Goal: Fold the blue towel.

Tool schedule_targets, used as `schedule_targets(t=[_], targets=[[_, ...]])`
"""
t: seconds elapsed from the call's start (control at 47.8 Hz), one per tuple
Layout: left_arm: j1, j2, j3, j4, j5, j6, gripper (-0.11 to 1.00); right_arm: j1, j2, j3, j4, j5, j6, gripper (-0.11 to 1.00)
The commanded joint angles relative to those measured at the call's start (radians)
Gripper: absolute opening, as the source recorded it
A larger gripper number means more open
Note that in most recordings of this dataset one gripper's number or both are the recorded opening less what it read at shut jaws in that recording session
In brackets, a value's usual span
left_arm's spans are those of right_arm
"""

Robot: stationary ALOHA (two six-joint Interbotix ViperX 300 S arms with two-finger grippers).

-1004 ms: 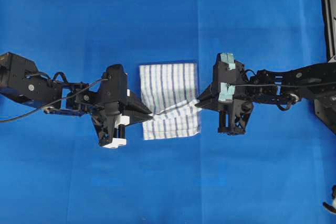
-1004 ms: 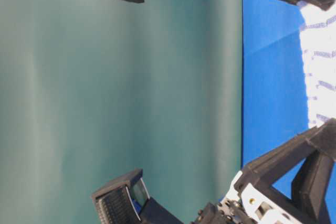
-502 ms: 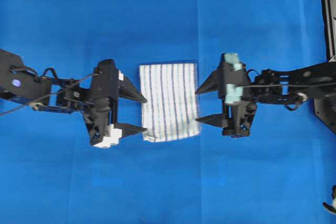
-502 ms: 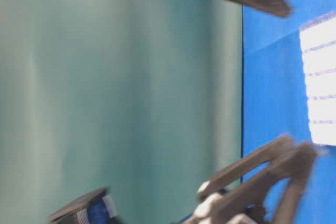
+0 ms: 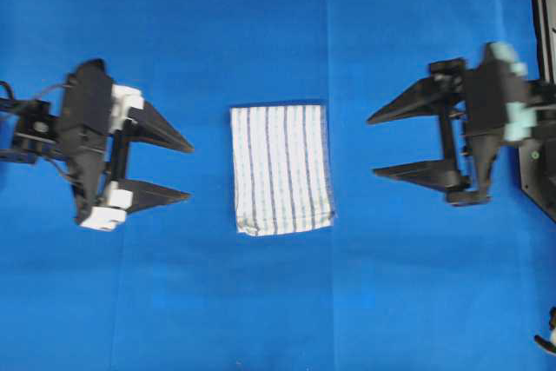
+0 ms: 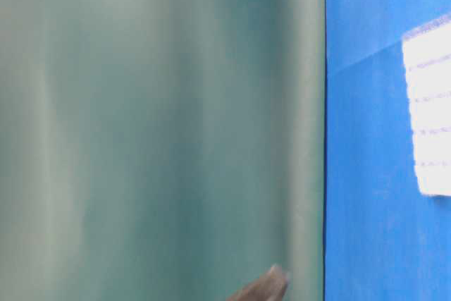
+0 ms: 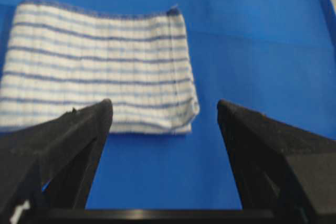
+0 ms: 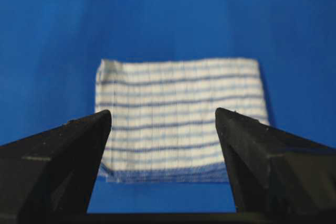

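Two end effectors flank the blue-striped white towel [image 5: 281, 169], which lies folded and flat at the centre of the surface [image 5: 261, 32]. Left end effector [image 5: 185, 170] at 9 o'clock and right end effector [image 5: 373, 143] at 3 o'clock are spread wide, grasping nothing, well apart from it. Judgement: withdraw level, clear of the fold edges.

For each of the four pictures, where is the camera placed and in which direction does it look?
Overhead: above the sheet, looking straight down; towel centred, left gripper and right gripper open at the sides.
Table-level: low and turned sideways, facing a green wall; only blurred arm tips show.
Left wrist: behind its fingers, facing the towel.
Right wrist: behind its fingers, facing the towel.
All four share the towel.
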Motion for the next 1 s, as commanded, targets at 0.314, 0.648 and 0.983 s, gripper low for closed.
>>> schedule_targets(t=[0.314, 0.648, 0.983], targets=[[0.02, -0.302, 0.161, 0.005, -0.014, 0.077, 0.74, -0.097, -0.264, 0.077, -0.074, 0.144, -0.017, 0.82], [0.02, -0.526, 0.308, 0.005, -0.012, 0.12, 0.74, -0.109, -0.453, 0.227, -0.094, 0.13, -0.017, 0.82], [0.02, -0.62, 0.408, 0.005, -0.014, 0.12, 0.73, -0.109, -0.428, 0.295, -0.078, 0.018, -0.011, 0.82]])
